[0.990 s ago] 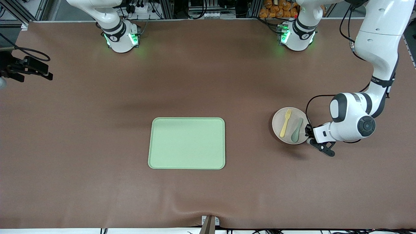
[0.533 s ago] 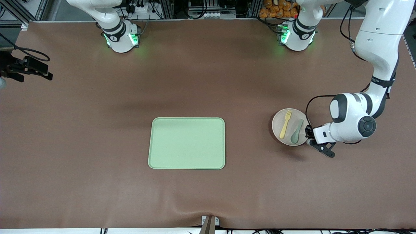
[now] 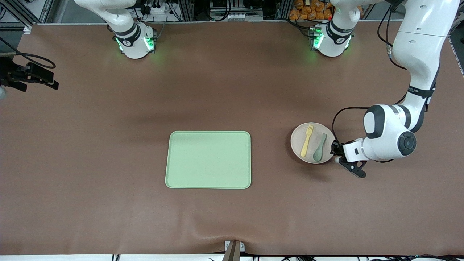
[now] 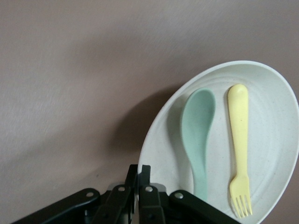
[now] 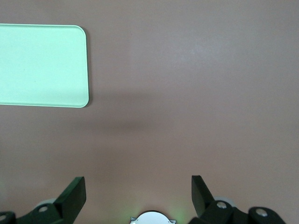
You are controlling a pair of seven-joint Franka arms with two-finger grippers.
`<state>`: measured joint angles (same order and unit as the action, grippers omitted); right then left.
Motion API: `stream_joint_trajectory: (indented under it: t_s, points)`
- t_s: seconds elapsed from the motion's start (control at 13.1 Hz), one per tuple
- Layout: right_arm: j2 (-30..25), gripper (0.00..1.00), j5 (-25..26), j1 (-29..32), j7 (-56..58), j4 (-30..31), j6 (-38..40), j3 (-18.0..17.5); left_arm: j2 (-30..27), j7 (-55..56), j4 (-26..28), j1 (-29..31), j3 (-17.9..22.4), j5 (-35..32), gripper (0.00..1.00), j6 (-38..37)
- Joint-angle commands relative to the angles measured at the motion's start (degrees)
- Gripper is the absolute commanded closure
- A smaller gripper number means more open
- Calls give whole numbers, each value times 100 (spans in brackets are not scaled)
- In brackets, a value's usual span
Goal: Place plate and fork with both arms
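The off-white plate (image 3: 299, 148) is between the green tray (image 3: 208, 160) and the left arm, toward the left arm's end of the table. The pale-yellow fork (image 3: 306, 140) and a grey-green spoon (image 3: 319, 148) lie side by side in it. My left gripper (image 3: 334, 149) is shut on the plate's rim at the edge next to the spoon. The left wrist view shows the plate (image 4: 275, 140), the fork (image 4: 239, 140), the spoon (image 4: 198, 133) and my left gripper (image 4: 138, 171) pinching the rim. My right gripper (image 5: 138, 191) stands open over bare mat, holding nothing; it shows at the left edge of the front view.
A brown mat (image 3: 232, 90) covers the table. The tray (image 5: 42, 65) is empty. My black right gripper is over the right arm's end of the table. The arm bases (image 3: 136, 41) stand along the edge farthest from the front camera.
My left gripper, shut on the rim, has carried the plate with fork and spoon a short way toward the tray. The right arm has not moved.
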<state>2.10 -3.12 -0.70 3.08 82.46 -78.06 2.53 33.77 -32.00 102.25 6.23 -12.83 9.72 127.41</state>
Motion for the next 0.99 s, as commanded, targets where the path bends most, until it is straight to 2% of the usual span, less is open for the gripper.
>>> stream_joint_trajectory:
  t_s: [0.0, 0.3, 0.61, 0.91]
  points:
    - [-16, 0, 22, 8, -9, -20, 19, -16, 112, 350, -459, -156, -131, 310, 100, -199]
    - [-16, 0, 31, 35, 17, -20, 10, -16, 218, 1527, -890, -753, -140, 468, 100, -243]
    - [10, 0, 22, 35, 34, -29, 2, -16, 630, 3012, -1567, -1351, -132, 619, 100, -243]
    - [36, 0, 22, 26, 35, -29, 2, -16, 1025, 4042, -2208, -1922, -123, 636, 100, -243]
